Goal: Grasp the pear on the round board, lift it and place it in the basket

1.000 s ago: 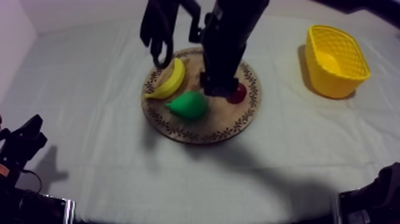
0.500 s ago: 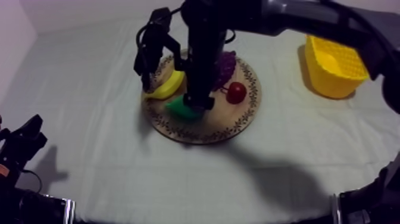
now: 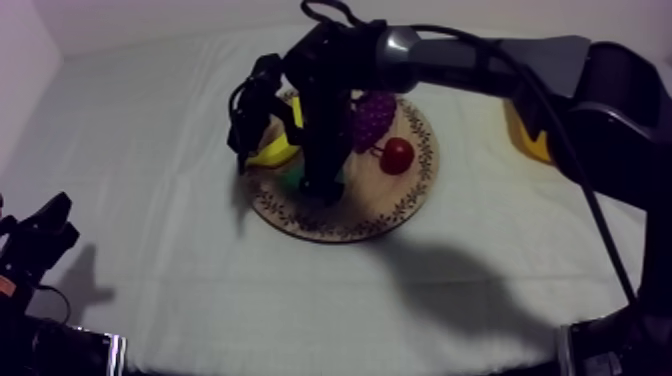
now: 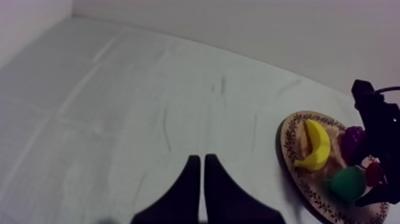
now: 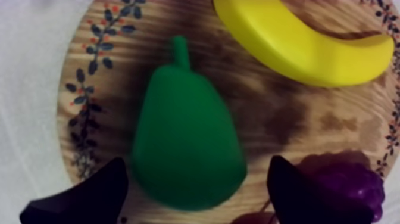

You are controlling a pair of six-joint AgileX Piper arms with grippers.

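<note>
Right wrist view: right end effector (image 5: 196, 179) spread apart around pear (image 5: 184, 143) on wooden board (image 5: 95, 65) with banana (image 5: 297, 42), grapes (image 5: 345, 179).

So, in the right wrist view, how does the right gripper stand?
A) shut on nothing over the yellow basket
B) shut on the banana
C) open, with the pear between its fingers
C: the right gripper is open, its fingers apart at each side of the pear on the wooden board.
</note>
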